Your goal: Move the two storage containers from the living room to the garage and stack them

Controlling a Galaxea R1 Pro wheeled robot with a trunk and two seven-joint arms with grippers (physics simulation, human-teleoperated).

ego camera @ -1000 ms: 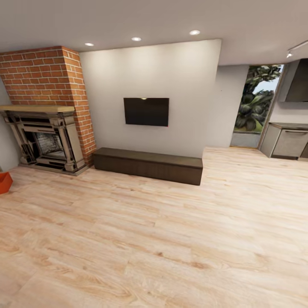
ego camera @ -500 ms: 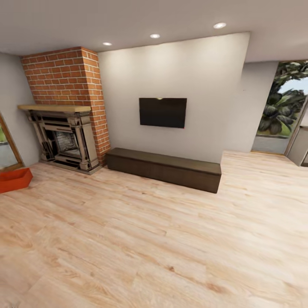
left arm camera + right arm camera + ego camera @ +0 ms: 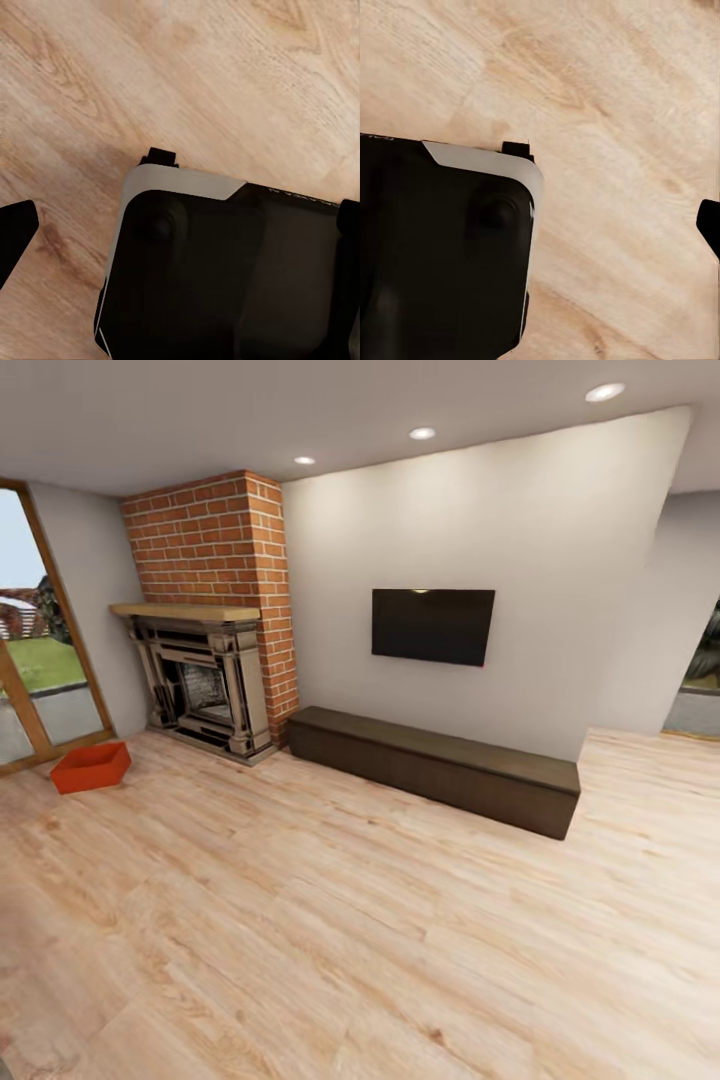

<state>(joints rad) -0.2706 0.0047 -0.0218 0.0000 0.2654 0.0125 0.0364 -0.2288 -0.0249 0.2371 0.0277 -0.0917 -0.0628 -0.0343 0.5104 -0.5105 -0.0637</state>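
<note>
One red-orange storage container (image 3: 90,765) sits on the light wood floor of the living room, far left in the head view, by the glass door and left of the brick fireplace (image 3: 205,610). In the left wrist view my left gripper (image 3: 182,219) hangs over the plank floor, one dark fingertip (image 3: 13,238) at each edge of the picture, wide apart with nothing between them. My right gripper (image 3: 540,219) shows one fingertip (image 3: 710,223) at the picture's edge, over the floor, also holding nothing. Both hang beside my black base (image 3: 225,277), far from the container.
A black TV (image 3: 432,626) hangs on the white wall above a long low dark cabinet (image 3: 440,765). A glass door with a wood frame (image 3: 45,660) stands at far left. Wide bare plank floor (image 3: 350,920) lies between me and the container.
The whole head view has swung to the left: fireplace, TV and cabinet have shifted right in the picture, and the container has come fully into view beside the glass door.
</note>
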